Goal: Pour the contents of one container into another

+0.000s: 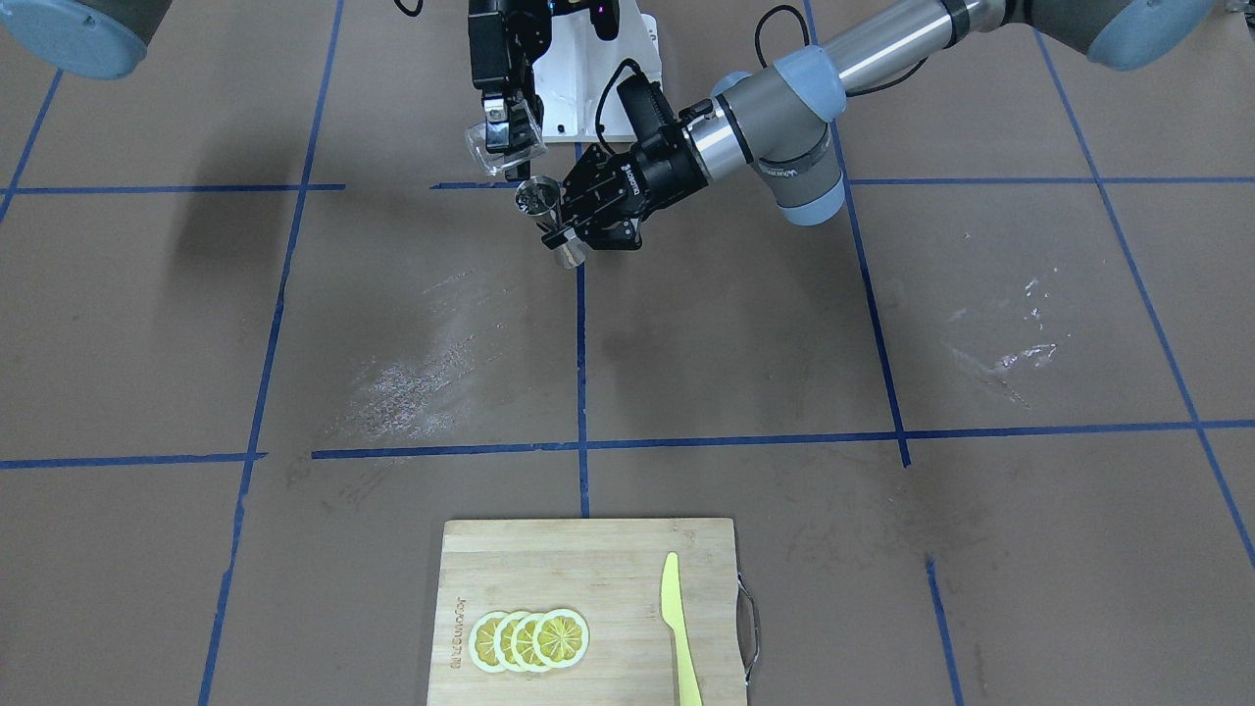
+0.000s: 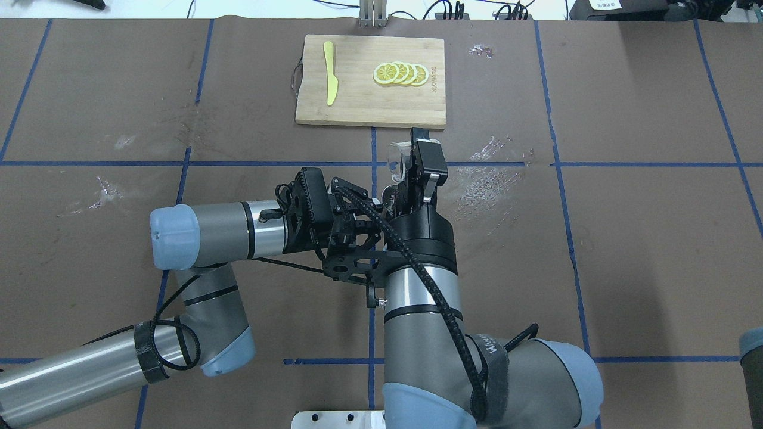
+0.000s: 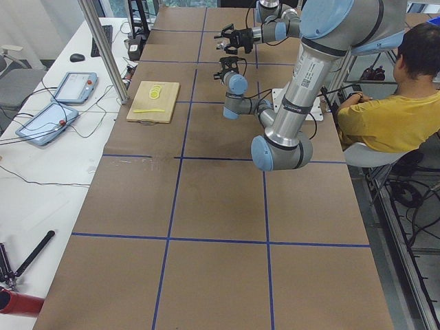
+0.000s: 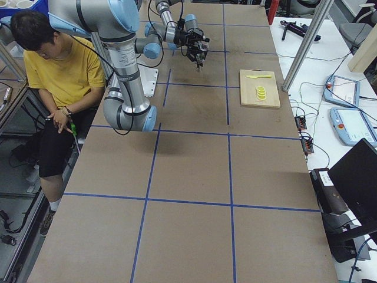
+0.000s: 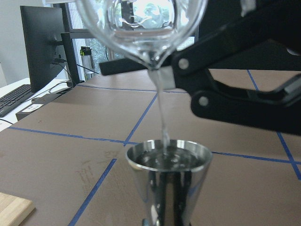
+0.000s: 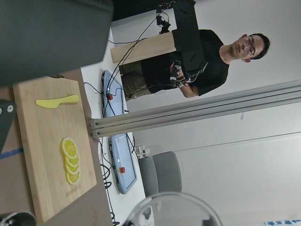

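The right gripper (image 1: 505, 126) is clamped on the cup (image 1: 510, 152) and holds it tipped, lip down, so that a thin stream (image 5: 162, 110) runs out. Just below it, the left gripper (image 1: 561, 233) is closed around the waist of the jigger (image 1: 535, 199). It holds the jigger roughly upright and clear of the table (image 1: 784, 343), with the mouth directly under the lip to catch the liquid. The pour looks to be under way. The short drop probably limits splashing, and any drift of either arm could send liquid over the rim.
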